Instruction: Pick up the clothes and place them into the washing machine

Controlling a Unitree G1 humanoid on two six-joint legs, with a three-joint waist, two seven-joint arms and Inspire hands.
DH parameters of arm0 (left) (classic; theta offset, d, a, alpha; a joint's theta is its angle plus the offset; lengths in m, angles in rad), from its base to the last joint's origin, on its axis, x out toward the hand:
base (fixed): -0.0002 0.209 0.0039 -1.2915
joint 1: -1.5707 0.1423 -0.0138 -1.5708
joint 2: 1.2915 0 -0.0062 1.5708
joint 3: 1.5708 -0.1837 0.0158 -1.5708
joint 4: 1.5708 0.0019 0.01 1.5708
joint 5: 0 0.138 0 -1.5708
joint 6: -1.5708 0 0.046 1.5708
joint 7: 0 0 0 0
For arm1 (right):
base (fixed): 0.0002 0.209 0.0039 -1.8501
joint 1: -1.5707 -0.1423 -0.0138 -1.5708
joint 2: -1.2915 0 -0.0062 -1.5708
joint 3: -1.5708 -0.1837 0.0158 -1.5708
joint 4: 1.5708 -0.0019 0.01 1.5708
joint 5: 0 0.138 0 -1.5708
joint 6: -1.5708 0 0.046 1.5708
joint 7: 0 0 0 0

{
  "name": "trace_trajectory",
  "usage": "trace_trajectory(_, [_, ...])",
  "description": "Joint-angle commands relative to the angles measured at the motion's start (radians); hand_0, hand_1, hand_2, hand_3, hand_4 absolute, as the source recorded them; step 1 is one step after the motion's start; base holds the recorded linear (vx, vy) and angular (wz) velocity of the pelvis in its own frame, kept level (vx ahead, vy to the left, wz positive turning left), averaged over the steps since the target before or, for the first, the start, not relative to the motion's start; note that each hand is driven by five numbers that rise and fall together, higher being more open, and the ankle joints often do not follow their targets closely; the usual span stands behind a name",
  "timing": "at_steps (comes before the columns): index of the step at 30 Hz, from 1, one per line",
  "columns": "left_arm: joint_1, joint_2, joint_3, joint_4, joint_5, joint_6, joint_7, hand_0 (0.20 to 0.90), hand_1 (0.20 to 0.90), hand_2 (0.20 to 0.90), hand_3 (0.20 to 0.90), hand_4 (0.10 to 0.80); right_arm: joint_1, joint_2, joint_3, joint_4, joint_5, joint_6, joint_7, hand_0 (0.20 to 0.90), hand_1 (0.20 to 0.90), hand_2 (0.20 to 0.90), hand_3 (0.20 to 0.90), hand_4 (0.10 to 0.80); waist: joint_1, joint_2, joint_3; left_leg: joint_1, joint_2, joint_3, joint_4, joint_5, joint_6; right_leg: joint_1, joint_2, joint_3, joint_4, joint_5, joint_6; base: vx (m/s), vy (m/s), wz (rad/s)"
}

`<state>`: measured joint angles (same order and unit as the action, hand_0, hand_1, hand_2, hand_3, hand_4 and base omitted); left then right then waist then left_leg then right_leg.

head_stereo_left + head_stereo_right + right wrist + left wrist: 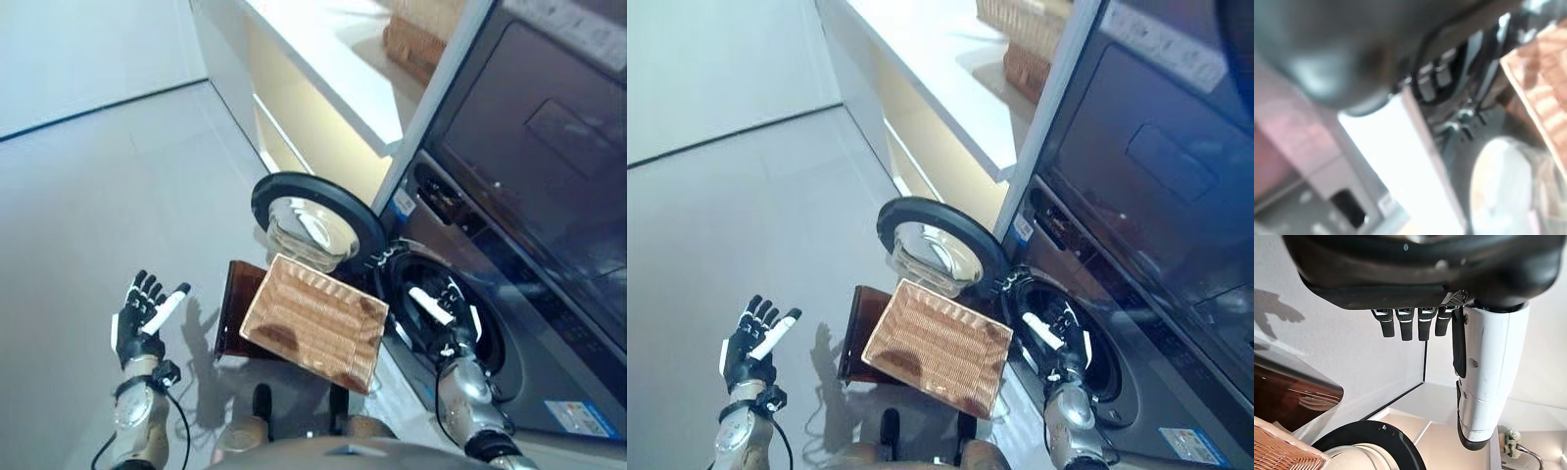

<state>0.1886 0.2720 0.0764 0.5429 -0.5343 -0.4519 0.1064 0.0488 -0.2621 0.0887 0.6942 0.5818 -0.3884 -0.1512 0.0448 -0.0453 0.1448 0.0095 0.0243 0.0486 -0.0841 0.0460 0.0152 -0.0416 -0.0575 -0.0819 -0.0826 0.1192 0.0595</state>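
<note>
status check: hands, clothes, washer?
Left hand open, empty, over floor. Right hand open at the washing machine opening, door swung open. Basket on stool looks empty; no clothes visible.

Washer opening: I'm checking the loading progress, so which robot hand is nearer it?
Right. The right robot hand is at the washer opening; the left robot hand hovers over the floor, left of the wicker basket.

Wicker basket [315,321] sitting centre frame on a stool [235,311], washing machine [460,323] lying to its right with door [313,223] swung open just above the basket; countertop [333,59] running along the upper centre.
</note>
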Motion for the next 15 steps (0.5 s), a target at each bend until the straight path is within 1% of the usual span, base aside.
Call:
trace_trajectory(1, [-0.022, 0.065, 0.018, 0.016, 0.113, -0.058, 0.017, 0.900, 0.900, 0.900, 0.900, 0.800, 0.010, -0.021, -0.011, -0.018, -0.033, -0.054, 0.001, 0.900, 0.900, 0.900, 0.900, 0.800, 0.015, -0.012, -0.100, 0.007, -0.014, -0.003, -0.003, -0.004, -0.038, 0.021, 0.017, -0.016, 0.062, -0.091, 0.031, 0.049, 0.016, 0.04])
trace_trajectory(3, [-0.014, 0.071, 0.013, 0.023, 0.133, -0.053, 0.015, 0.900, 0.900, 0.900, 0.900, 0.800, 0.018, -0.014, -0.008, 0.009, -0.065, -0.048, -0.012, 0.900, 0.900, 0.900, 0.900, 0.800, 0.015, -0.015, -0.115, 0.019, -0.011, -0.002, -0.003, -0.008, -0.039, 0.036, 0.020, -0.019, 0.054, -0.092, 0.032, 0.039, 0.016, 0.02])
trace_trajectory(10, [0.006, 0.070, 0.025, 0.034, 0.135, -0.045, 0.001, 0.900, 0.900, 0.900, 0.900, 0.800, 0.045, 0.008, 0.022, 0.011, -0.025, -0.029, 0.049, 0.900, 0.900, 0.900, 0.900, 0.800, 0.016, -0.023, -0.140, 0.050, -0.010, 0.001, -0.003, -0.013, -0.039, 0.070, 0.022, -0.016, 0.044, -0.090, 0.035, -0.006, 0.004, -0.02])
trace_trajectory(15, [-0.022, 0.051, -0.002, 0.107, 0.125, -0.040, 0.000, 0.900, 0.900, 0.900, 0.900, 0.800, 0.018, 0.038, 0.064, 0.107, -0.022, -0.013, 0.061, 0.900, 0.900, 0.900, 0.900, 0.800, 0.021, -0.021, -0.155, 0.065, -0.010, 0.002, -0.003, -0.018, -0.037, 0.088, 0.019, -0.018, 0.047, -0.096, 0.035, -0.004, 0.006, 0.00])
